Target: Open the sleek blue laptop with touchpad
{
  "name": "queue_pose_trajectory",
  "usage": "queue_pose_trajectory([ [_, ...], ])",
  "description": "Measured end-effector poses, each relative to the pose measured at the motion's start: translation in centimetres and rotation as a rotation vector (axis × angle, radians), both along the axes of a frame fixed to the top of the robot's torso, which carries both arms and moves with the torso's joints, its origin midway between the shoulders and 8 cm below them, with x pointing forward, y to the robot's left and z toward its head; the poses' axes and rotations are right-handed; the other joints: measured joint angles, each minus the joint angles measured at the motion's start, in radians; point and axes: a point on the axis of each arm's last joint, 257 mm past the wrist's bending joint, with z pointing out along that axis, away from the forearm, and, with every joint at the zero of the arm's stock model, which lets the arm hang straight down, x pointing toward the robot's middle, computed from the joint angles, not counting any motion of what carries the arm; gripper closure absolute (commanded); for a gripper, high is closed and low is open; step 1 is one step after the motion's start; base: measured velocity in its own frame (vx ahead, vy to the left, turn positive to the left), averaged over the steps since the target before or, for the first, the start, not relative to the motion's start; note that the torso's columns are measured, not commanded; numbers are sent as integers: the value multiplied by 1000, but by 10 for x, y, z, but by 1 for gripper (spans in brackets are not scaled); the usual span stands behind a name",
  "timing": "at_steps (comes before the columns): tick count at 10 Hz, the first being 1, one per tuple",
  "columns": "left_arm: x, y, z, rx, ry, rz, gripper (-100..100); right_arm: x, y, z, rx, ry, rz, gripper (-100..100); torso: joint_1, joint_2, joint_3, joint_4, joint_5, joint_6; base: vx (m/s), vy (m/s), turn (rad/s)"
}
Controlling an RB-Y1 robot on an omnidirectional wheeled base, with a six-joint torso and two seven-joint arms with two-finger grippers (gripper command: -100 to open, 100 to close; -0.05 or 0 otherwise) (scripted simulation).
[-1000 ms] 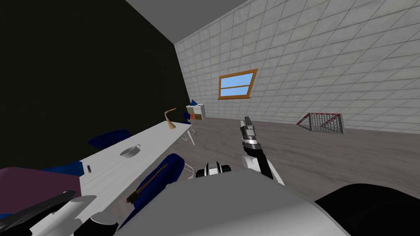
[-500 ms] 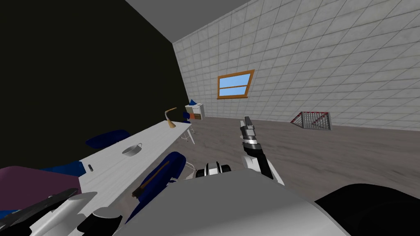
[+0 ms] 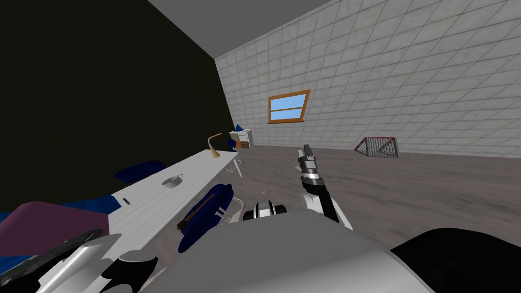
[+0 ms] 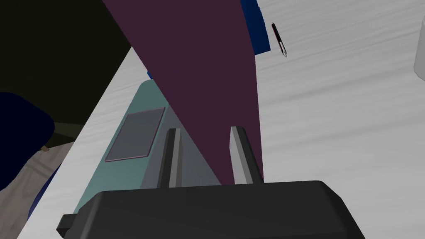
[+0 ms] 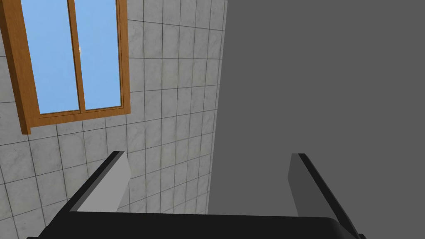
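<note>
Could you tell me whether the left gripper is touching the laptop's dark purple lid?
Touching. The left wrist view shows the left gripper open at the lid, whose edge runs between its fingers, one flat against the purple face.

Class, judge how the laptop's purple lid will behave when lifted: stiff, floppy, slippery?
The lid looks flat and straight-edged, so it is probably stiff. It is thin and smooth at the left gripper, so it might slip. The base lies flat on the table, so it likely stays put.
</note>
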Motion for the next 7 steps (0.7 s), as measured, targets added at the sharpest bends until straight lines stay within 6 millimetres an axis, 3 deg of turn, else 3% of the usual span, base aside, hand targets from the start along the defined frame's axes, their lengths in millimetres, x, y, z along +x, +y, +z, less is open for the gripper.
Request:
queue_pose_trajectory([
  [7, 17, -13, -18, -102, -324, 39, 100, 0, 0, 0, 0, 0, 0, 0, 9, -1, 1, -1, 8, -7, -141, 63, -83],
])
